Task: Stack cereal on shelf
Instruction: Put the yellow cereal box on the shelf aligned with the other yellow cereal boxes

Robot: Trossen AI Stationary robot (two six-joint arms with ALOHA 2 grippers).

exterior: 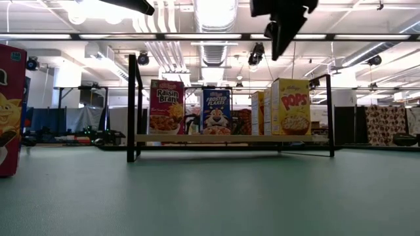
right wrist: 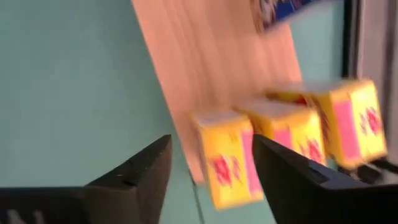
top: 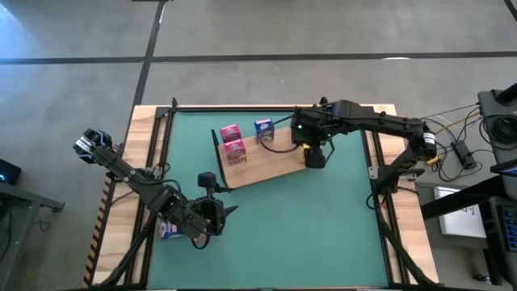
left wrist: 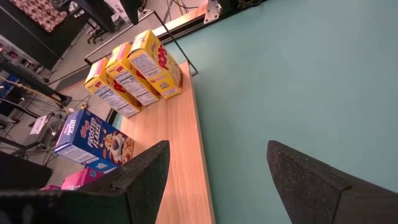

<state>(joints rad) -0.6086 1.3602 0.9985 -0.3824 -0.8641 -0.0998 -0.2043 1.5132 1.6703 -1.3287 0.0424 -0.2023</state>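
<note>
The shelf (top: 271, 166), a light wooden board with black wire ends, lies on the green mat. Two pink cereal boxes (top: 233, 139) and a blue one (top: 263, 129) stand on its far left part. Three yellow boxes (left wrist: 134, 71) stand in a row at its right end, hidden in the high view by my right arm. My right gripper (right wrist: 211, 146) hangs open above the yellow row (right wrist: 286, 143), close over one of its boxes, pointing steeply down. My left gripper (left wrist: 217, 149) is open, off the board's near left end, with nothing between its fingers.
Another small box (top: 170, 232) lies under my left arm at the table's left edge. In the low view, a pink box (exterior: 8, 111) stands close to the camera at the left. Bare mat (top: 323, 234) lies near of the board. Cables and gear sit off the table's right.
</note>
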